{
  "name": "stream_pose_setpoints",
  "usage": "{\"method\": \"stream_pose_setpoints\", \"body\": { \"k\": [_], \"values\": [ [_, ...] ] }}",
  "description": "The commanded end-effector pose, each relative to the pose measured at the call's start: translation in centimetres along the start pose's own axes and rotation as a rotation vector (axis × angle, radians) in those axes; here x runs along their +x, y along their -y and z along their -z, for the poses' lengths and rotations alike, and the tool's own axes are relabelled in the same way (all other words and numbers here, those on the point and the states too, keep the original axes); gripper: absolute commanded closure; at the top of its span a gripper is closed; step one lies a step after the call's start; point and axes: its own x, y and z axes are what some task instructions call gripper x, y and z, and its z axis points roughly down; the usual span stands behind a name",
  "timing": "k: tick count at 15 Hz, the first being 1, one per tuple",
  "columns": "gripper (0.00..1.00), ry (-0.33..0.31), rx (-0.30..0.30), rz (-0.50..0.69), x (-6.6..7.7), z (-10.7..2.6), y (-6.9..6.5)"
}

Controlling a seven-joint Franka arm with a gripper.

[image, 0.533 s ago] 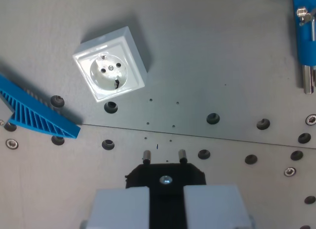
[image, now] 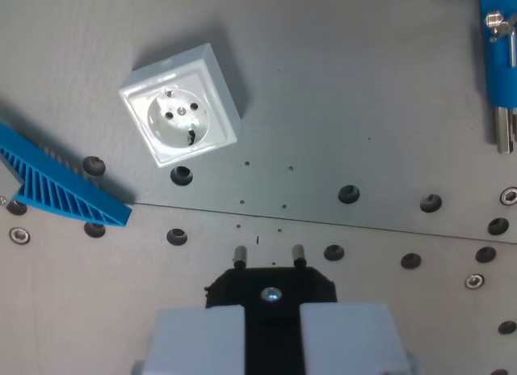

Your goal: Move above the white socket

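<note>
The white socket (image: 179, 104) is a square block with a round two-hole face, lying on the grey metal plate (image: 347, 92) in the wrist view's upper left. My gripper (image: 272, 336) sits at the bottom middle, its two pale grey fingers (image: 200, 339) shut on a black plug (image: 271, 288). The plug's two metal pins (image: 239, 254) point toward the plate. The socket lies well up and to the wrist view's left of the plug, apart from it.
A blue ribbed part (image: 60, 185) lies at the left edge, just below the socket. A blue tool with a metal rod (image: 501, 84) runs down the right edge. Holes and screws dot the plate, and a seam (image: 363, 224) crosses it.
</note>
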Motion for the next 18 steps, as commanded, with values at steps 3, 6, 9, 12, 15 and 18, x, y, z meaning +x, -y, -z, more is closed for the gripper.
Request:
{"method": "stream_pose_setpoints", "body": {
  "k": [3, 6, 9, 12, 15, 18],
  "values": [
    [1.00, -0.012, -0.001, 0.041, -0.1, -0.9, 0.3],
    [1.00, -0.031, -0.003, 0.065, -0.2, -1.9, 0.6],
    [1.00, -0.055, -0.005, 0.101, -0.4, -3.3, 1.0],
    [1.00, -0.072, -0.009, 0.134, -0.6, -4.8, 1.5],
    [1.00, -0.075, -0.010, 0.166, -0.9, -6.3, 2.1],
    [1.00, -0.070, -0.011, 0.191, -1.0, -7.8, 2.6]
  ]
}}
